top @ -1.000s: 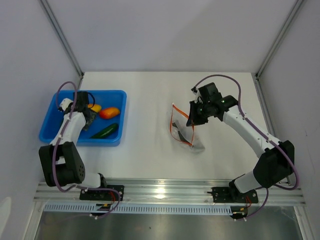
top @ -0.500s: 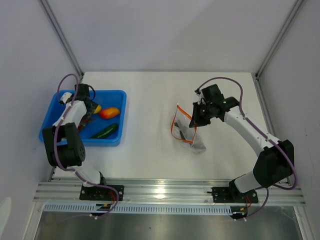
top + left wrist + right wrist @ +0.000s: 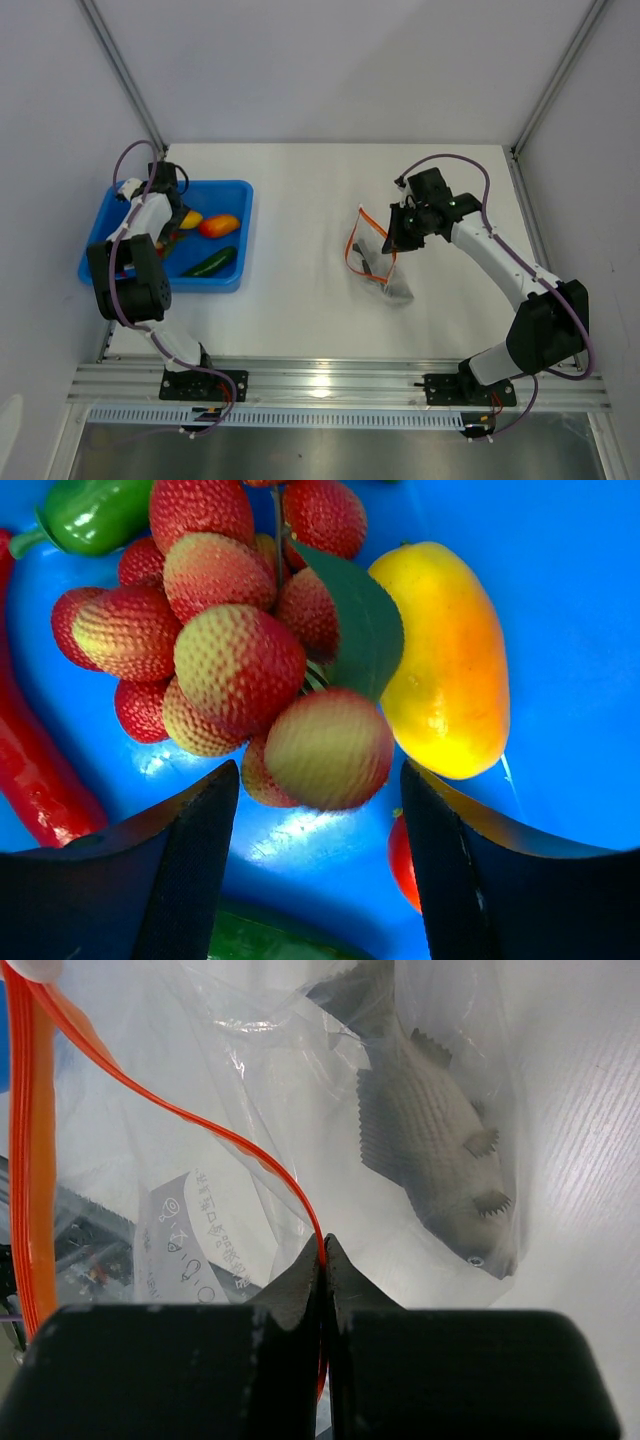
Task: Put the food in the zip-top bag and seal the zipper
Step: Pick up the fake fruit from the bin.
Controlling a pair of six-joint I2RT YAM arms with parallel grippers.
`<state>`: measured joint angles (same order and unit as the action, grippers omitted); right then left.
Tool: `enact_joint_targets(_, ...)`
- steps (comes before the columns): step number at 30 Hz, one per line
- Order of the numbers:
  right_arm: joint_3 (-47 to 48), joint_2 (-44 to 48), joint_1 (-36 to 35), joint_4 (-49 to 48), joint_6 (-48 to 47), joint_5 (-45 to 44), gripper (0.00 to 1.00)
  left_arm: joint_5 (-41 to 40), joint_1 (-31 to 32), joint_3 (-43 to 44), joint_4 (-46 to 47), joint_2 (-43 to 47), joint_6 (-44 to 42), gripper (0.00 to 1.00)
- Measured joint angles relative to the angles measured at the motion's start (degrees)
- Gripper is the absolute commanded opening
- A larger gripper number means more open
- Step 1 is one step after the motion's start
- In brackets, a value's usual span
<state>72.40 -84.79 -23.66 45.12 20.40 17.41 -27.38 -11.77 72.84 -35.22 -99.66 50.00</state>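
Food lies in the blue tray (image 3: 238,190): a red-and-yellow lychee cluster (image 3: 230,650), a yellow mango (image 3: 450,660), a green pepper (image 3: 90,515), a red chili (image 3: 40,770) and a small red piece (image 3: 405,855). My left gripper (image 3: 320,775) hovers open just above the lychee cluster, its fingers either side of the lowest fruit and apart from it. From above, this left gripper (image 3: 170,218) is at the tray's left side. The clear zip-top bag (image 3: 378,265) lies mid-table with a grey toy fish (image 3: 430,1140) inside. My right gripper (image 3: 324,1245) is shut on the bag's orange zipper (image 3: 200,1120), lifting that edge.
An orange mango (image 3: 219,226) and a dark green cucumber (image 3: 209,262) lie in the tray's right half. The tray's raised walls enclose the left gripper. White walls and metal posts bound the table. A printed label (image 3: 190,1240) shows through the bag.
My left gripper has moved toward the tray's back left corner, over the lychees, and its jaws have changed width. My right gripper has drifted slightly right, keeping hold of the zipper.
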Motion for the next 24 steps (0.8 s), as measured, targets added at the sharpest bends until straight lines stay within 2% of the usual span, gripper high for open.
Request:
enact_joint_targets(4,-0.09,0.00,0.37,0.00,0.02,0.00,0.00,-0.52,-0.15,0.00,-0.02,-0.26,-0.66,0.62)
enact_joint_targets(5,-0.09,0.00,0.44,0.00,0.02,-0.02,0.00,-0.57,-0.22,0.02,-0.07,-0.46,-0.83,0.54)
enact_joint_targets(7,-0.09,0.00,0.44,0.02,0.02,-0.04,0.00,-0.59,-0.39,0.09,-0.31,-0.94,-1.14,0.47)
enact_joint_targets(15,-0.28,0.37,0.57,0.00,0.07,-0.22,0.00,-0.76,-0.61,3.04,-3.50,-3.72,-2.05,0.45)
enact_joint_targets(18,-0.28,0.50,0.57,0.00,0.07,-0.24,0.00,-0.74,-0.74,3.17,-4.07,-3.74,-1.99,0.26)
enact_joint_targets(19,-0.28,0.55,0.57,-0.02,0.07,-0.26,0.00,-0.70,-0.76,3.17,-4.31,-3.74,-2.10,0.17)
enact_joint_targets(21,-0.28,0.66,0.57,0.00,0.09,-0.42,0.00,-0.59,-0.87,3.17,-4.57,-3.76,-2.49,0.13)
enact_joint_targets(22,-0.28,0.72,0.57,0.00,0.07,-0.44,0.00,-0.46,-0.92,3.17,-4.61,-3.76,-2.51,0.04)
enact_joint_targets(23,-0.28,0.83,0.57,0.00,0.07,-0.44,0.00,-0.39,-0.94,3.17,-4.66,-3.76,-2.54,0.01)
enact_joint_targets(24,-0.28,0.92,0.57,0.00,0.07,-0.46,0.00,-0.22,-0.94,3.15,-4.81,-3.76,-2.54,0.00)
